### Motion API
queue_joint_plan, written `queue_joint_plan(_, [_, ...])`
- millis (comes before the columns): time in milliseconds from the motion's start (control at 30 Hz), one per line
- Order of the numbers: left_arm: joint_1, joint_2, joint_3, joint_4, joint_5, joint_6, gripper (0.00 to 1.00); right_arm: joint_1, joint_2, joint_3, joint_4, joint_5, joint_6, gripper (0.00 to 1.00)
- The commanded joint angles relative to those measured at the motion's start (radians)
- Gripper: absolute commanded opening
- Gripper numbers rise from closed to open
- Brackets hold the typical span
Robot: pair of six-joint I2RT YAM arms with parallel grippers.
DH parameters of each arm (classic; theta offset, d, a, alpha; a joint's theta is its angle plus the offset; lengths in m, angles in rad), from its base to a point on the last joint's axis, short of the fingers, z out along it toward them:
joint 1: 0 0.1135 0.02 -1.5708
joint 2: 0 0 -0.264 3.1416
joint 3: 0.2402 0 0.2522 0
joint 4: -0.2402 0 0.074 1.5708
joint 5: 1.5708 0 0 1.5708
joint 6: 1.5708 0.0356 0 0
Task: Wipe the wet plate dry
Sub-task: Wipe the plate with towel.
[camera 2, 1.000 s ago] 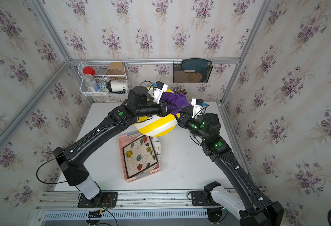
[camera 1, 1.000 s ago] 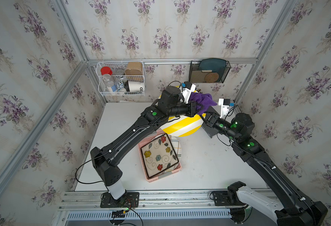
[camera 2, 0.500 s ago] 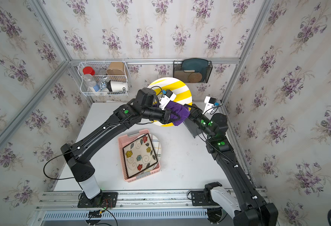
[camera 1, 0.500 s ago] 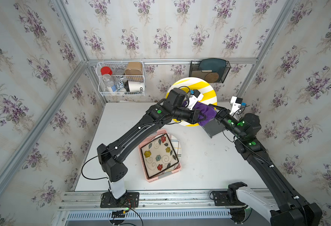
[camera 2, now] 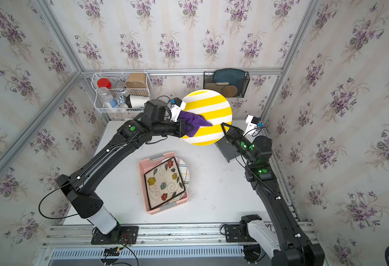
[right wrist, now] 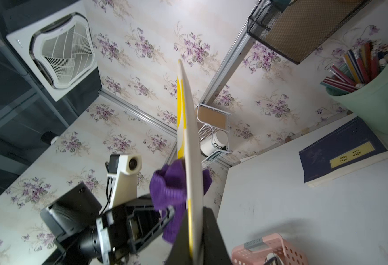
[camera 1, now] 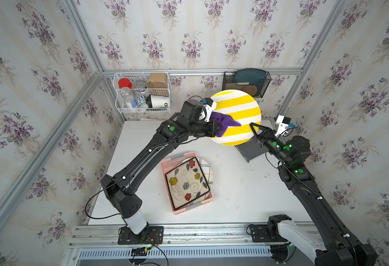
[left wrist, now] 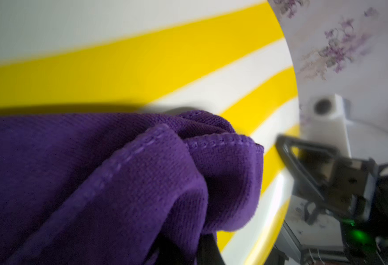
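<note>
Right claw (camera 1: 253, 128) clamped on the lower right rim of the plate (camera 1: 239, 107). Left claw (camera 1: 217, 130) closed on a purple cloth (camera 1: 226, 120), which is pressed against the plate's face. Plate: round, yellow and white stripes, held off the counter (camera 1: 235, 184) at upper centre of frame. Upper rim near the black mesh rack (camera 1: 266, 85); lower rim overlaps a dark book (camera 1: 250, 149). Pink basket (camera 1: 166, 175) well apart, lower centre.

White table (camera 1: 235, 195): pink basket (camera 1: 165, 186), book (camera 1: 250, 150) (dark cover)
</note>
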Motion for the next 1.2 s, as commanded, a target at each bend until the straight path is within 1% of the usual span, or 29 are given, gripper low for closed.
queue_joint_plan(0, [0.028, 0.012, 0.005, -0.028, -0.072, -0.025, 0.00, 0.075, -0.034, 0.017, 0.168, -0.216, -0.056, 0.00])
queue_joint_plan(33, [0.026, 0.026, 0.015, 0.002, -0.007, -0.020, 0.00, 0.100, -0.034, 0.024, 0.125, -0.216, -0.103, 0.00])
queue_joint_plan(67, [0.021, 0.047, 0.029, 0.037, 0.082, -0.026, 0.00, 0.113, -0.032, 0.034, 0.093, -0.211, -0.123, 0.00])
queue_joint_plan(100, [0.009, 0.066, 0.045, 0.058, 0.144, -0.032, 0.00, 0.115, -0.029, 0.039, 0.083, -0.203, -0.119, 0.00])
queue_joint_plan(133, [-0.009, 0.092, 0.070, 0.062, 0.177, -0.030, 0.00, 0.111, -0.027, 0.042, 0.089, -0.184, -0.112, 0.00])
queue_joint_plan(200, [-0.042, 0.124, 0.109, 0.051, 0.190, -0.010, 0.00, 0.086, -0.025, 0.052, 0.124, -0.146, -0.084, 0.00])
queue_joint_plan(267, [-0.051, 0.125, 0.110, 0.086, 0.207, -0.021, 0.00, 0.025, -0.007, 0.072, 0.180, -0.144, -0.024, 0.00])
queue_joint_plan(367, [-0.042, 0.090, 0.104, 0.135, 0.208, -0.030, 0.00, -0.067, 0.030, 0.111, 0.249, -0.184, 0.047, 0.00])
queue_joint_plan(467, [0.004, 0.040, 0.102, 0.166, 0.223, -0.063, 0.00, -0.168, 0.049, 0.125, 0.333, -0.204, 0.153, 0.00])
queue_joint_plan(533, [0.054, -0.016, 0.058, 0.236, 0.237, -0.133, 0.00, -0.216, 0.052, 0.143, 0.349, -0.181, 0.184, 0.00])
queue_joint_plan(567, [0.077, -0.051, 0.027, 0.292, 0.248, -0.177, 0.00, -0.232, 0.055, 0.160, 0.351, -0.169, 0.189, 0.00])
queue_joint_plan(633, [0.116, -0.119, -0.038, 0.421, 0.283, -0.276, 0.00, -0.255, 0.065, 0.173, 0.398, -0.127, 0.251, 0.00])
queue_joint_plan(700, [0.146, -0.163, -0.091, 0.556, 0.324, -0.382, 0.00, -0.279, 0.085, 0.156, 0.528, -0.082, 0.355, 0.00])
queue_joint_plan(767, [0.167, -0.183, -0.129, 0.727, 0.381, -0.516, 0.00, -0.285, 0.120, 0.123, 0.716, -0.038, 0.518, 0.00])
queue_joint_plan(833, [0.172, -0.175, -0.137, 0.877, 0.432, -0.638, 0.00, -0.282, 0.188, 0.121, 0.889, -0.036, 0.648, 0.00])
queue_joint_plan(867, [0.171, -0.166, -0.132, 0.939, 0.449, -0.709, 0.00, -0.280, 0.217, 0.131, 0.955, -0.048, 0.685, 0.00])
queue_joint_plan(933, [0.165, -0.147, -0.127, 1.057, 0.460, -0.807, 0.00, -0.261, 0.251, 0.147, 0.989, -0.074, 0.708, 0.00])
queue_joint_plan(1000, [0.158, -0.126, -0.122, 1.169, 0.455, -0.886, 0.00, -0.227, 0.259, 0.152, 0.980, -0.086, 0.684, 0.00])
queue_joint_plan(1067, [0.153, -0.106, -0.104, 1.221, 0.452, -0.931, 0.00, -0.188, 0.267, 0.144, 0.965, -0.087, 0.663, 0.00])
queue_joint_plan(1167, [0.135, -0.078, -0.075, 1.263, 0.454, -0.959, 0.00, -0.133, 0.284, 0.119, 0.985, -0.062, 0.664, 0.00])
